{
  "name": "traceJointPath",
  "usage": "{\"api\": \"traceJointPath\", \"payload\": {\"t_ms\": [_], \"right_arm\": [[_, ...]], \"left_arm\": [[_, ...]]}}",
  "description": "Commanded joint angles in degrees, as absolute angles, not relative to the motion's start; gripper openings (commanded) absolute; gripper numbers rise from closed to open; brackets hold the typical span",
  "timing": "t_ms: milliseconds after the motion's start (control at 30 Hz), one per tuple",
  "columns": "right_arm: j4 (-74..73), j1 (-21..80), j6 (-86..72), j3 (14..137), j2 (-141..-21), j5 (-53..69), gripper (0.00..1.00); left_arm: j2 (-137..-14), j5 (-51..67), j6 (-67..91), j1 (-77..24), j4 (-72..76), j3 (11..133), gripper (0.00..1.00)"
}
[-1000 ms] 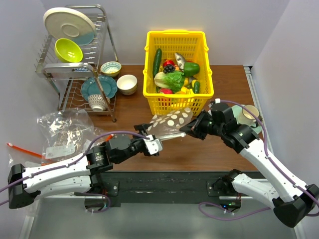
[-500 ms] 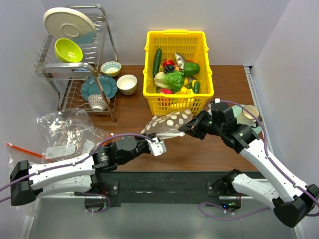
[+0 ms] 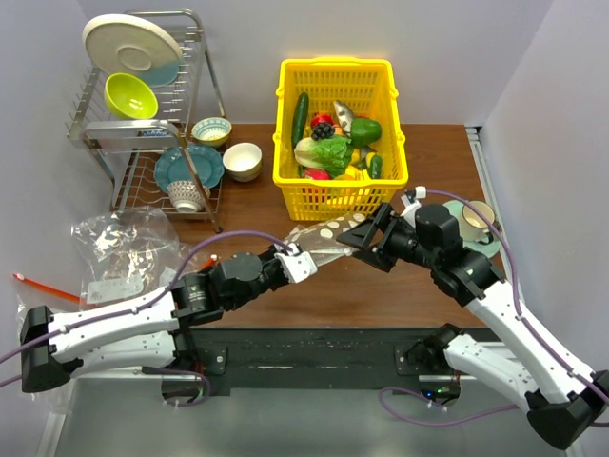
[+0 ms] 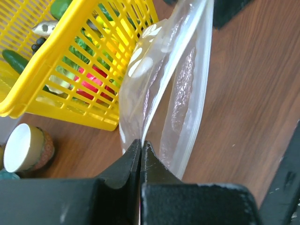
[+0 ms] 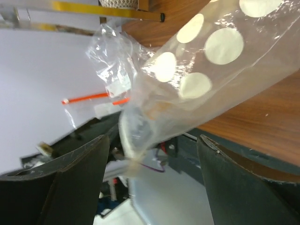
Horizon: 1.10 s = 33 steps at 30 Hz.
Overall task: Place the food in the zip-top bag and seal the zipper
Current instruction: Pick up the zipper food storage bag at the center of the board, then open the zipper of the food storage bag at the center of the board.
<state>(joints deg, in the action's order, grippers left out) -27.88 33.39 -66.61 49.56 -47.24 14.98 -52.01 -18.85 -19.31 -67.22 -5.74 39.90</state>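
Note:
The zip-top bag (image 3: 324, 236), clear with white dots, hangs just above the table in front of the yellow basket. My left gripper (image 3: 299, 263) is shut on a thin wall of the zip-top bag (image 4: 173, 84) at its near end (image 4: 140, 146). The zipper (image 4: 200, 79) runs along the bag's right edge as a clear double strip. My right gripper (image 3: 366, 233) is open, and the bag's dotted far end (image 5: 201, 61) lies loose between its spread fingers (image 5: 70, 180). The food (image 3: 330, 152) lies in the basket: green lettuce, a cucumber, red and yellow pieces.
The yellow basket (image 3: 285, 176) stands at mid back. A dish rack (image 3: 195, 76) with plates and bowls fills the back left. Crumpled clear bags with orange-red strips (image 3: 124, 249) lie at the left edge. A cup on a saucer (image 3: 476, 217) sits at the right.
My left gripper closed on the bag's near edge. My right gripper then opened and let go of the far end. The bag stays held up by the left alone.

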Motion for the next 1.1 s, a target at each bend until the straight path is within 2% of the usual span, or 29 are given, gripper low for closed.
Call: {"api": "traceJointPath", "payload": {"t_ms": [0, 200, 367, 400, 433, 567, 633, 833, 1067], "right_arm": [[-19.0, 33.6, -56.5, 46.3, -45.0, 22.1, 0.79], [-13.1, 33.7, -51.7, 41.7, -42.2, 26.4, 0.77], [-10.0, 33.7, -51.9, 38.9, -36.3, 22.9, 0.79], [-10.0, 33.7, -51.2, 39.0, -34.5, 22.3, 0.8], [-10.5, 33.7, -50.6, 39.2, -33.8, 22.1, 0.91], [-14.8, 33.7, -47.6, 42.2, -33.0, 20.7, 0.98], [-16.3, 33.7, -46.7, 42.9, -33.8, 20.7, 0.94], [-12.3, 33.7, -49.0, 42.5, -37.6, 23.5, 0.75], [-9.4, 34.5, -49.7, 43.7, -42.5, 24.4, 0.71]], "left_arm": [[-52.2, -17.5, -7.0, -67.4, -10.2, 46.7, 0.0], [-56.2, -17.1, 5.3, -67.4, -13.4, 51.2, 0.0], [-59.9, -16.8, 8.8, -67.4, -17.1, 56.0, 0.0], [-60.0, -16.8, 9.1, -67.4, -17.5, 56.7, 0.0], [-60.0, -16.8, 9.3, -67.4, -17.8, 56.9, 0.0], [-59.5, -16.8, 10.4, -67.4, -17.9, 57.2, 0.0], [-59.4, -16.6, 11.4, -67.4, -18.5, 57.9, 0.0], [-59.9, -15.4, 14.9, -67.4, -20.1, 60.9, 0.0], [-58.9, -13.6, 16.2, -67.4, -20.3, 61.0, 0.0]]}}
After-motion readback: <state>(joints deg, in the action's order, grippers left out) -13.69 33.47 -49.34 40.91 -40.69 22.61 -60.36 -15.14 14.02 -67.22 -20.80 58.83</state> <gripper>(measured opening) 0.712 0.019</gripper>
